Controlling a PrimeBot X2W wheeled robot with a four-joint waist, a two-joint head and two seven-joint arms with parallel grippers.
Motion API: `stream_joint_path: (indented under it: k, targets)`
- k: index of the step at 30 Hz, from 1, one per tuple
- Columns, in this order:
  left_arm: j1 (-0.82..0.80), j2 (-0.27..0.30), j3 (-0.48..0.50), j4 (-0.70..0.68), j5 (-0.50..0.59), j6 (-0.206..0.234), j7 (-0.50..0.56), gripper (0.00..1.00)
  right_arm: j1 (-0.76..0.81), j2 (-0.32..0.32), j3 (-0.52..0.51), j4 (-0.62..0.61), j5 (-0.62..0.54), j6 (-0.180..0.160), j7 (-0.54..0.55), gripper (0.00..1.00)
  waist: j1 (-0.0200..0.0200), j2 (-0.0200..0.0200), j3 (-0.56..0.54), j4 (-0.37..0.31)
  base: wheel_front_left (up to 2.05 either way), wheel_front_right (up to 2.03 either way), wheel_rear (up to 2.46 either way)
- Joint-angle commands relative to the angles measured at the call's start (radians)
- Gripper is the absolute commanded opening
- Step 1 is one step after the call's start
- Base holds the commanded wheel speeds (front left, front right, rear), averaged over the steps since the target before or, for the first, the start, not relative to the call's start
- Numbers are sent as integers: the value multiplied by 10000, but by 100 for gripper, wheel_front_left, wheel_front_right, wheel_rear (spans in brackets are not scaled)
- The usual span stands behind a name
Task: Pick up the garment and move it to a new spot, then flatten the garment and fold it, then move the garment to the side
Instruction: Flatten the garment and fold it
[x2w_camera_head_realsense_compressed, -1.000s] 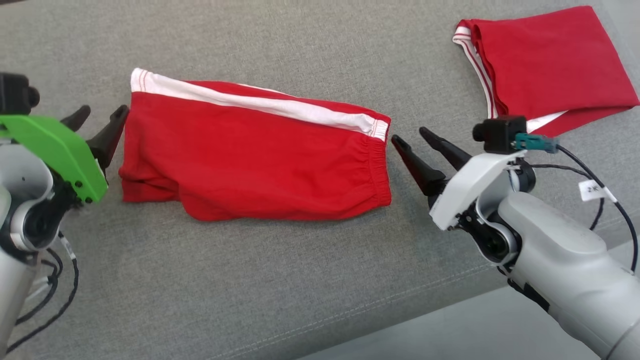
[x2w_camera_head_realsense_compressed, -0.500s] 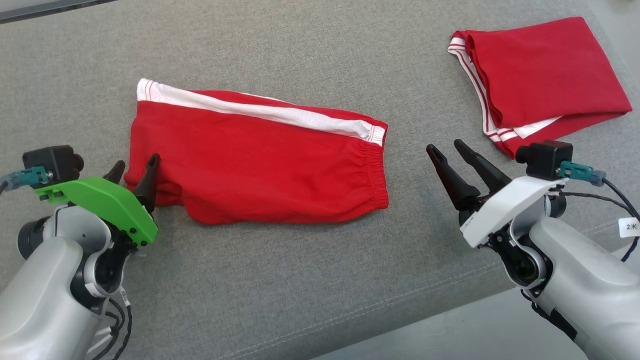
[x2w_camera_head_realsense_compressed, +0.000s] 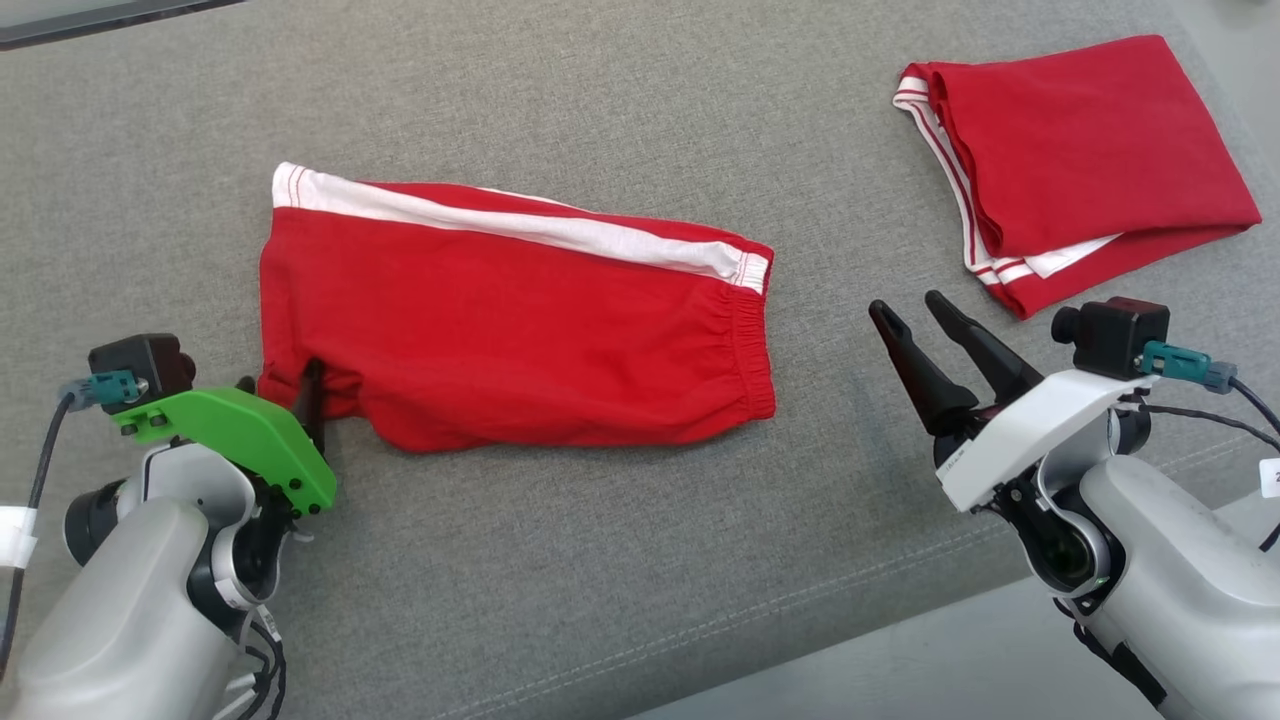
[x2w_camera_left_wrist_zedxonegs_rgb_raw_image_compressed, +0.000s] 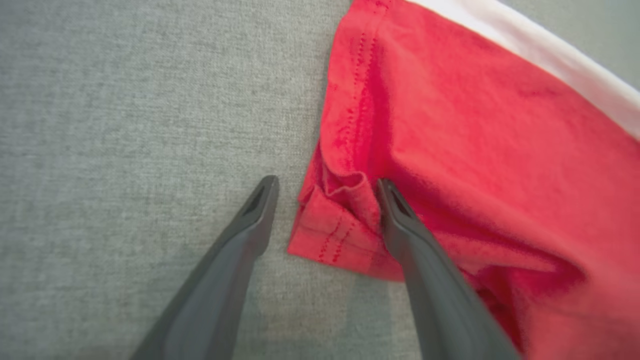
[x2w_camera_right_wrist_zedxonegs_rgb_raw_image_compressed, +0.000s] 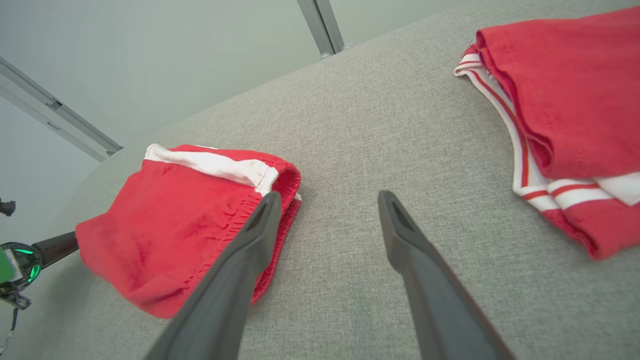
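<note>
1. Since a second ago the left gripper (x2w_camera_head_realsense_compressed: 280, 388) has come down from the upper left edge of the red shorts (x2w_camera_head_realsense_compressed: 510, 310) to their near left corner, and the right gripper (x2w_camera_head_realsense_compressed: 910, 305) has drawn back from the waistband (x2w_camera_head_realsense_compressed: 750, 345), so that bare cloth now lies between them
2. Lying as they did before, the shorts are spread on the grey cushion (x2w_camera_head_realsense_compressed: 600, 120), with the white stripe (x2w_camera_head_realsense_compressed: 520, 225) along the far edge, the waistband toward the robot's right and the leg hem toward its left
3. In the left wrist view the left gripper's fingers (x2w_camera_left_wrist_zedxonegs_rgb_raw_image_compressed: 400, 220) stand spread and clamp nothing; the rumpled hem corner lies between them, one finger over bare grey cloth and the other over the red fabric, though whether it presses on the fabric cannot be told
4. The right gripper's fingers (x2w_camera_head_realsense_compressed: 985, 350) are likewise spread and empty, and point across the cushion between the waistband and a second red garment (x2w_camera_head_realsense_compressed: 1090, 150), which lies folded at the far right, well apart from the shorts
5. In the right wrist view the waistband end of the shorts sits just behind the finger at that view's left
</note>
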Motion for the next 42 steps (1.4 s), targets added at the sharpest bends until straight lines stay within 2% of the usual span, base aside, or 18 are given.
stream_joint_path:
  k: [1, 2, 3, 4, 9, 15, 21, 28, 34, 35, 37, 38, 39, 40, 42]
  targets:
    - [33, -96, -79, 98, -97, -49, 119, 77, 128, 30, -62, -55, -78, -5, 25, 100, 0, 0, -13, 14, 0, 0, 0]
    - [43, -169, -102, 143, -119, -79, 94, 47, 195, 59, -141, -107, -126, -5, 87, 100, 0, 0, -28, 28, 0, 0, 0]
    - [48, -240, -125, 195, -121, -98, 56, 29, 252, 87, -223, -155, -192, -5, 140, 100, 0, 0, -48, 41, 0, 0, 0]
    - [58, -302, -156, 242, -110, -116, 15, 2, 296, 115, -303, -203, -265, -5, 188, 100, 0, 0, -68, 53, 0, 0, 0]
    - [117, -506, -146, 455, -96, -188, -315, 0, 551, 306, -670, -428, -558, -5, 462, 100, 0, 0, -197, 125, 0, 0, 0]
    - [707, -863, 131, -38, -154, -201, -1413, 0, 1113, 485, -1253, -544, -775, -5, 763, 100, 0, 0, -523, 433, 0, 0, 0]
    - [2025, -912, 290, -1477, -216, 127, -2270, 0, 1687, 559, -1898, -588, -906, -5, 1034, 100, 0, 0, -890, 884, 0, 0, 0]
    - [3571, -1052, 359, -2894, -519, 602, -2705, 0, 2180, 803, -2514, -675, -1064, -5, 1568, 100, 0, 0, -1251, 1430, 0, 0, 0]
    - [4153, -1185, 225, -2788, -620, 384, -2907, 0, 2337, 1091, -2924, -621, -1188, -5, 2305, 100, 0, 0, -1455, 1708, 0, 0, 0]
    - [4160, -1205, 176, -2694, -578, 351, -2939, 5, 2327, 1124, -2998, -586, -1226, -5, 2404, 100, 0, 0, -1488, 1744, 0, 0, 0]
    - [4106, -1283, 121, -2497, -509, 267, -3025, 37, 2265, 1237, -3154, -519, -1308, -5, 2637, 100, 0, 0, -1547, 1816, 0, 0, 0]
    - [4106, -1283, 121, -2497, -509, 267, -3025, 37, 2265, 1237, -3154, -519, -1308, -5, 2637, 100, 0, 0, -1547, 1816, 0, 0, 0]
    - [4063, -1316, 95, -2424, -441, 255, -3084, 58, 2231, 1310, -3237, -469, -1341, -4, 2747, 100, 0, 0, -1580, 1859, 0, 0, 0]
    - [4015, -1341, 65, -2352, -370, 218, -3156, 100, 2191, 1388, -3315, -401, -1404, -5, 2871, 100, 0, 0, -1615, 1904, 0, 0, 0]
    - [3951, -1316, 13, -2223, -179, 220, -3284, 100, 2099, 1524, -3418, -287, -1519, -4, 3172, 100, 0, 0, -1691, 2016, 0, 0, 0]
